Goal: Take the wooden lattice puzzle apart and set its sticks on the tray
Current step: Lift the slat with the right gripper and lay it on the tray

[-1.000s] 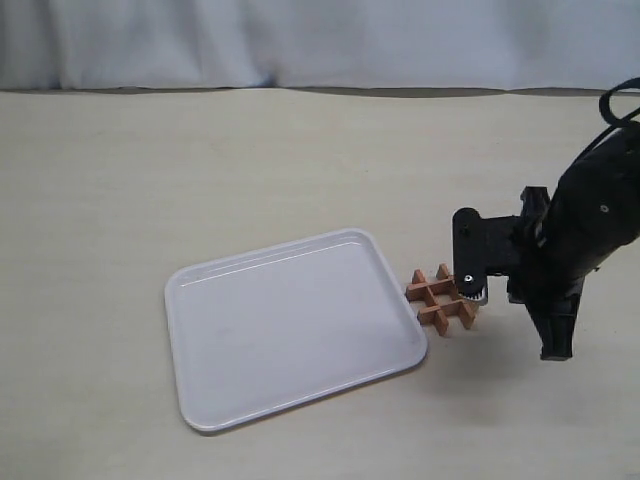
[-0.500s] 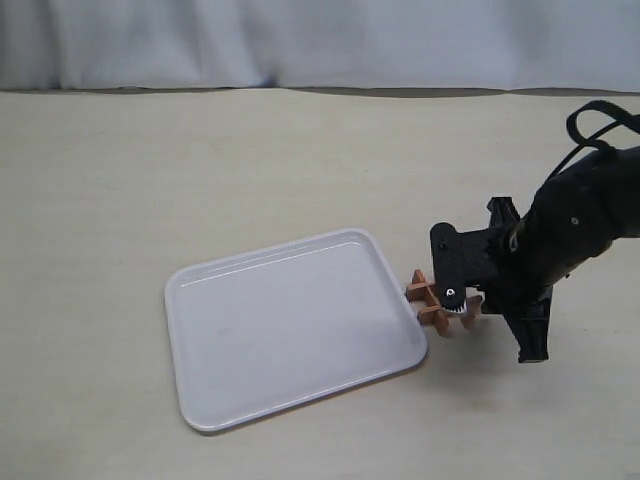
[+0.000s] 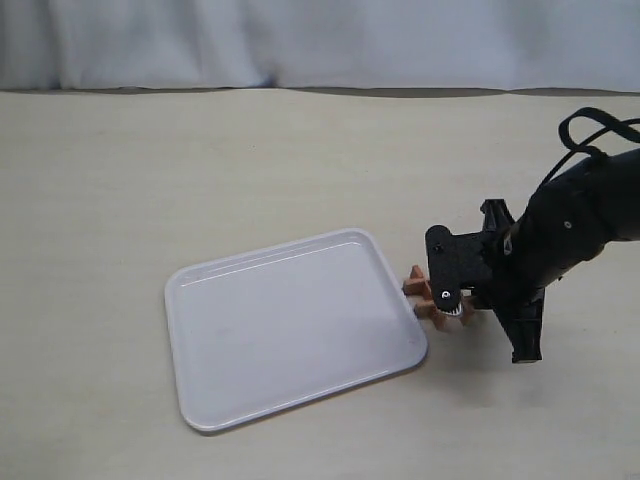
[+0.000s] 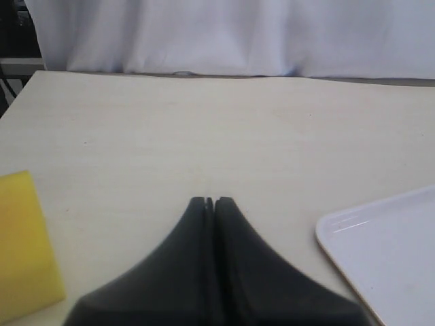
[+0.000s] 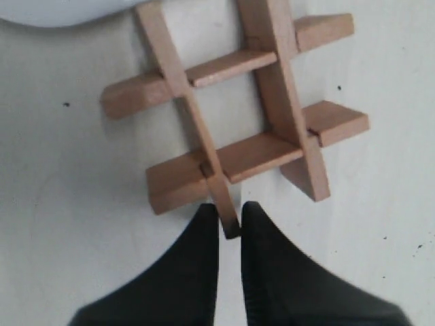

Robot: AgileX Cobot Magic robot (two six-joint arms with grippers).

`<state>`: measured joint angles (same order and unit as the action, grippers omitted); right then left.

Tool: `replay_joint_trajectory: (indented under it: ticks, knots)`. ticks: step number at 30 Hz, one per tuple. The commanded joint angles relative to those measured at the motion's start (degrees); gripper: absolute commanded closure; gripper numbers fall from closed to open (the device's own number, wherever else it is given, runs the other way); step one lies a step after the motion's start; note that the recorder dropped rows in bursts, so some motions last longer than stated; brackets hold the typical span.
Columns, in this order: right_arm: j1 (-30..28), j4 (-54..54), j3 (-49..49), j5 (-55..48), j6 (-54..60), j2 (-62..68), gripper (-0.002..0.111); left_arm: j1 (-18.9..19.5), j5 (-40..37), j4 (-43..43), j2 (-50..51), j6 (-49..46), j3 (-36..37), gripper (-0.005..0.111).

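The wooden lattice puzzle point(image 5: 262, 149) lies whole on the table, just off the right edge of the white tray point(image 3: 200, 290). In the exterior view the puzzle point(image 3: 417, 285) is mostly covered by my right gripper point(image 3: 447, 306). The right wrist view shows that gripper point(image 5: 230, 219) closed on the near end of one thin stick point(image 5: 194, 129), with a fingertip on each side of it. The other three sticks are still interlocked with it. My left gripper point(image 4: 210, 201) is shut and holds nothing. It is not in the exterior view.
A yellow block point(image 4: 24, 244) lies beside the left gripper in the left wrist view, and a corner of the tray point(image 4: 387, 251) shows on the other side. A white curtain point(image 3: 320, 40) hangs behind the table's far edge.
The right arm has moved left and down onto the puzzle, covering most of it. The puzzle has shifted slightly toward the tray.
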<state>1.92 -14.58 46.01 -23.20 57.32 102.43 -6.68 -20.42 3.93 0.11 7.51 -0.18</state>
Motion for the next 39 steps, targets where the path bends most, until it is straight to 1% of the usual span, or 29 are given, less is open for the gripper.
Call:
replay_joint_trajectory:
  ticks: [1, 12, 19, 21, 24, 28, 31, 35, 39]
  knots:
    - [0.2, 0.4, -0.1, -0.6, 1.5, 0.1, 0.104, 0.0, 0.6, 0.2, -0.1, 0.1, 0.2, 0.107]
    - [0.2, 0.4, 0.0, -2.1, 2.0, -0.3, 0.104, 0.0, 0.6, -0.1, -0.1, 0.0, 0.2, 0.107]
    - [0.2, 0.4, 0.0, -1.9, 1.8, -6.0, 0.104, 0.0, 0.6, -0.1, -0.1, 0.0, 0.2, 0.107]
    - [0.2, 1.4, 0.0, -0.8, 1.4, -7.6, 0.104, 0.0, 0.6, -0.1, -0.1, 0.0, 0.2, 0.107]
    - [0.6, 5.8, 0.0, 3.2, 1.6, -10.4, 0.104, 0.0, 0.6, -0.1, -0.1, 0.0, 0.2, 0.107]
    - [5.0, 6.6, 0.0, 5.9, 1.8, -12.5, 0.104, 0.0, 0.6, -0.1, -0.1, 0.0, 0.2, 0.107]
    - [10.2, 6.6, 0.0, 7.5, 1.1, -12.5, 0.104, 0.0, 0.7, 0.2, -0.1, 0.0, 0.2, 0.107]
    - [17.1, 6.6, 0.1, 9.7, -2.8, -11.4, 0.104, 0.0, 0.7, 0.1, -0.1, 0.0, 0.2, 0.107]
    - [22.4, 6.6, 2.1, 10.3, -7.6, -8.9, 0.104, 0.0, 0.7, 0.1, -0.1, 0.0, 0.2, 0.107]
